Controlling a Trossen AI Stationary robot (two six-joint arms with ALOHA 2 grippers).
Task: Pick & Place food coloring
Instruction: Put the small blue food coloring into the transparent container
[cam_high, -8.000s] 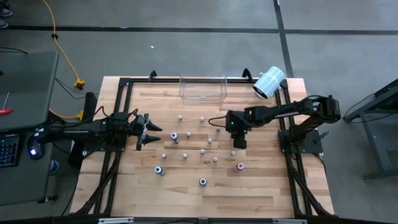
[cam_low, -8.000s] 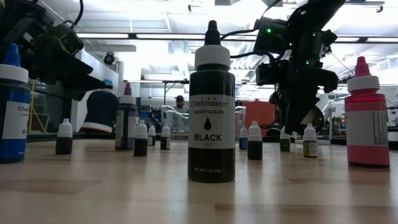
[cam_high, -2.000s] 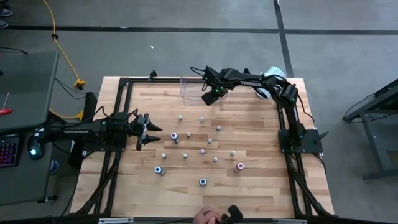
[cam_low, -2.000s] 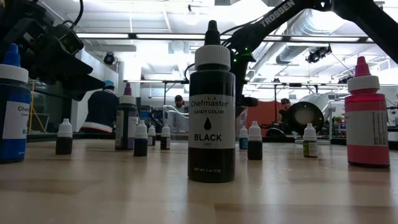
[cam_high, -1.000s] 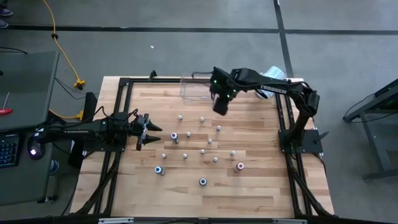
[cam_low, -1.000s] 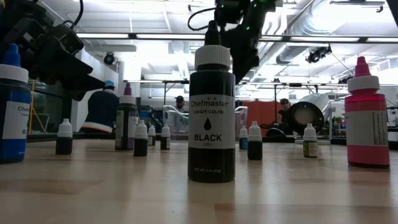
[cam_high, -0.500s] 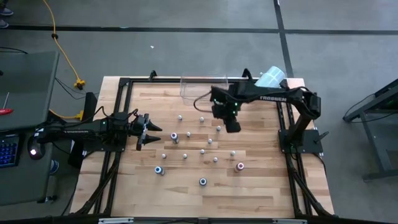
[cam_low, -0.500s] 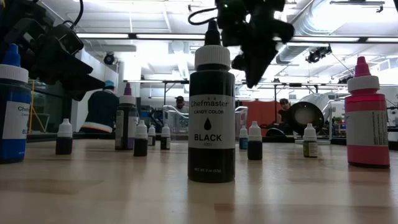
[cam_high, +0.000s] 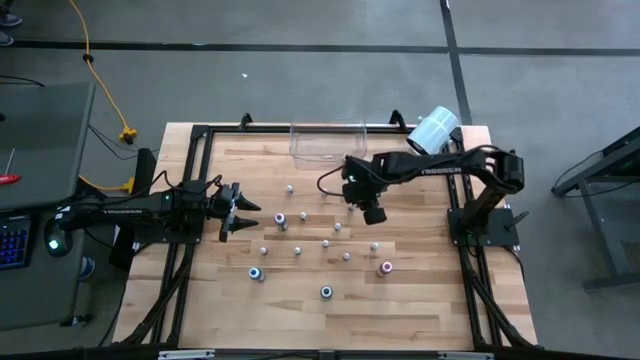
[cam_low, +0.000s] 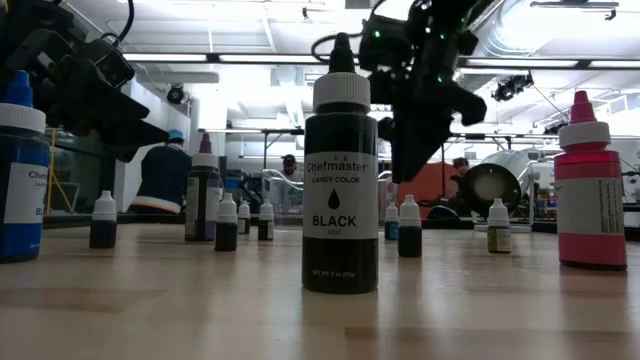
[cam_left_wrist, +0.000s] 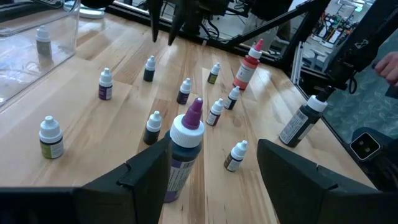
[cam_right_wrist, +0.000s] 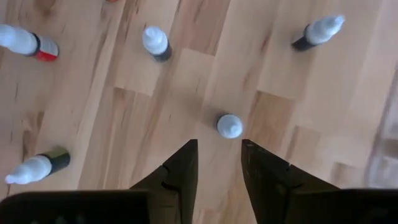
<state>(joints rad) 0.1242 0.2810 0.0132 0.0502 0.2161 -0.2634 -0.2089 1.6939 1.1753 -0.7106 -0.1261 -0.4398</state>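
Note:
Several small food coloring bottles stand upright on the wooden table (cam_high: 420, 300), among them taller ones: black (cam_low: 340, 170), pink (cam_low: 588, 185) and blue (cam_low: 18, 165). My right gripper (cam_right_wrist: 219, 152) hangs open above the middle of the group, pointing steeply down. A white-capped bottle (cam_right_wrist: 229, 126) stands on the table just beyond its fingertips, untouched. My left gripper (cam_left_wrist: 213, 152) waits open at the table's left side, low and nearly level. A purple-tipped bottle (cam_left_wrist: 185, 146) stands just ahead of its fingers, apart from them.
A clear plastic bin (cam_high: 327, 141) stands at the far edge with one small bottle (cam_left_wrist: 42, 41) inside. A white paper roll (cam_high: 434, 131) lies at the far right corner. Black frame rails (cam_high: 190, 180) run along the table's sides. People show in the room behind.
My right gripper has moved from beside the bin toward the table's near edge and down, to above the bottles in the middle. It has rolled about its own pointing line on the way. The bottles have kept their places.

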